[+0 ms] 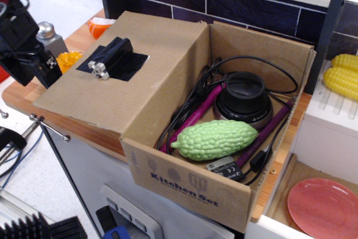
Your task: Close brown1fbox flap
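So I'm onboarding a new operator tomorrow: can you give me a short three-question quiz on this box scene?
1. True or false: the flap lies folded out, leaving the brown1fbox open.
2. Which item lies nearest the printed front wall? A) green bitter gourd B) pink plate C) corn
3. Fill in: the gripper sits at the flap's ____ edge, as seen in the picture.

Key: 1 true; 2 A; 3 left.
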Action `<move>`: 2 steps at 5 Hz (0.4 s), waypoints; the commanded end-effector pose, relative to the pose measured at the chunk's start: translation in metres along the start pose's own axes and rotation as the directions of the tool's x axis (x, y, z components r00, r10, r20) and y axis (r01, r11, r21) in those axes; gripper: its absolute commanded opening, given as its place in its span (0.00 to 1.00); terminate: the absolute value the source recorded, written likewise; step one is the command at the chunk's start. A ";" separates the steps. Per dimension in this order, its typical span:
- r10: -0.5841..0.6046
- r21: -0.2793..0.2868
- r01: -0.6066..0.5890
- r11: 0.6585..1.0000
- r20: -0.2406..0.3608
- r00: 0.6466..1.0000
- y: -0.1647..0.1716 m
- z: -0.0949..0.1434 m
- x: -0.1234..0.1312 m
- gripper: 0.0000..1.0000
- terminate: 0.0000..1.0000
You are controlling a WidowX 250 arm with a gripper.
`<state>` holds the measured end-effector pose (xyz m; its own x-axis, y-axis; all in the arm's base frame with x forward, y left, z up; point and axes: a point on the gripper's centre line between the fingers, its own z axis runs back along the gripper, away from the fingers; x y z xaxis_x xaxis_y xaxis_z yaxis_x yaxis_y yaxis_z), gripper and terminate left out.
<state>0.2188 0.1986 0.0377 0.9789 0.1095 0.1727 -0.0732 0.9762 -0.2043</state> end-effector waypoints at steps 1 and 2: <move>0.068 -0.170 -0.061 0.984 0.032 0.997 -0.007 0.012 0.012 1.00 0.00; 0.086 -0.205 -0.079 0.976 0.022 0.996 -0.013 0.017 0.013 1.00 0.00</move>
<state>0.2242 0.1851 0.0485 0.9693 0.2087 0.1299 -0.1314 0.8865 -0.4437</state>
